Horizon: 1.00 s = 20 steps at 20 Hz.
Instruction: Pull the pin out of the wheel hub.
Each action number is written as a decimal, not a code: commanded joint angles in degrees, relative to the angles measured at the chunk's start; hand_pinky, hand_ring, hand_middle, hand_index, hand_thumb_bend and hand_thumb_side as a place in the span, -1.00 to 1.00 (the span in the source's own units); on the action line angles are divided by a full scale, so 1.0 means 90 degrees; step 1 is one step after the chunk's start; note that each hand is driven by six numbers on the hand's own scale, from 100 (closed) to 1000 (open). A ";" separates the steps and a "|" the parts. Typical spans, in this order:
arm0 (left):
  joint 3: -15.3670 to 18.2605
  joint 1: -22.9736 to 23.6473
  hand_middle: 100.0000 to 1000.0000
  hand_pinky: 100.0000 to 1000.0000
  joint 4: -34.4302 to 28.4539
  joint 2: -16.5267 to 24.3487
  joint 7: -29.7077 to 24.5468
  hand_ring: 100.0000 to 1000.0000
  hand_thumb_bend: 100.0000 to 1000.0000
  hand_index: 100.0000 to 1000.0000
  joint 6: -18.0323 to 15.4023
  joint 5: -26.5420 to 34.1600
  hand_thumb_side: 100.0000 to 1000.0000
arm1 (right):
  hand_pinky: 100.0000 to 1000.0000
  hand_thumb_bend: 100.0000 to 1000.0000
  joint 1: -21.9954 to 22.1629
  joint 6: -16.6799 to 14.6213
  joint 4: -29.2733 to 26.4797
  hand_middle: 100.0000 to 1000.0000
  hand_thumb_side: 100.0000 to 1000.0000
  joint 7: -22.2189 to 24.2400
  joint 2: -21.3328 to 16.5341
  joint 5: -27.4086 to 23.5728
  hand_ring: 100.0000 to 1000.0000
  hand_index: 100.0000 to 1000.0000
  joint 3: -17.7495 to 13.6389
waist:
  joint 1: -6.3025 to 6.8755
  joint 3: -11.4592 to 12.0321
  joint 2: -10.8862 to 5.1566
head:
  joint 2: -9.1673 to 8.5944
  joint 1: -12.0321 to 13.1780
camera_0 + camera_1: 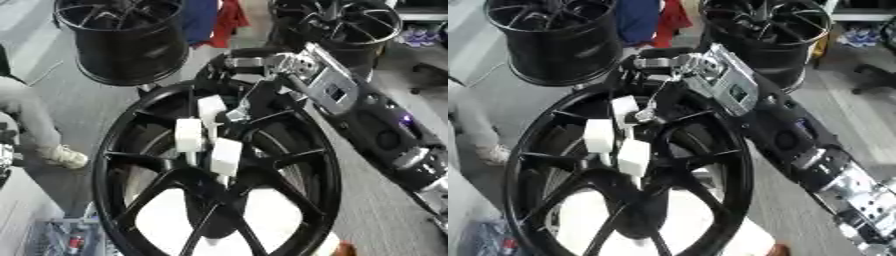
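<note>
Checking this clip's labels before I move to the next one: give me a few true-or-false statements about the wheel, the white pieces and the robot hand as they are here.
1. The right robot hand reaches over the wheel hub's upper rim. True.
2. Three white blocks sit near the hub's centre. True.
3. The left robot hand is gripping a spoke. False: no left robot hand shows in either view.
4. The wheel hub is silver. False: it is black.
5. Two more black wheels stand on the floor behind. True.
</note>
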 commanded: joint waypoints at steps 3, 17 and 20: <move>-0.0007 -0.0098 0.28 -0.06 -0.0126 0.0070 -0.0012 0.16 -0.88 0.56 -0.0010 -0.0013 -0.01 | 0.34 -0.38 -0.0165 -0.0103 0.0167 0.52 -0.67 0.0047 0.0001 0.0143 0.49 0.71 -0.0085 | 0.0045 0.0022 -0.0054 | -0.0057 -0.0012; -0.0022 -0.0128 0.27 -0.06 -0.0135 0.0071 -0.0026 0.16 -0.88 0.56 -0.0017 -0.0007 -0.01 | 0.28 -0.46 -0.0171 -0.0219 0.0385 0.26 -0.68 0.0033 0.0094 0.0257 0.33 0.46 -0.0086 | 0.0069 0.0081 -0.0037 | -0.0070 -0.0034; -0.0020 -0.0127 0.27 -0.06 -0.0134 0.0069 -0.0023 0.16 -0.88 0.56 -0.0018 -0.0006 -0.01 | 0.26 -0.50 -0.0176 -0.0222 0.0405 0.15 -0.66 -0.0034 0.0113 0.0246 0.29 0.38 -0.0092 | 0.0077 0.0093 -0.0033 | -0.0076 -0.0038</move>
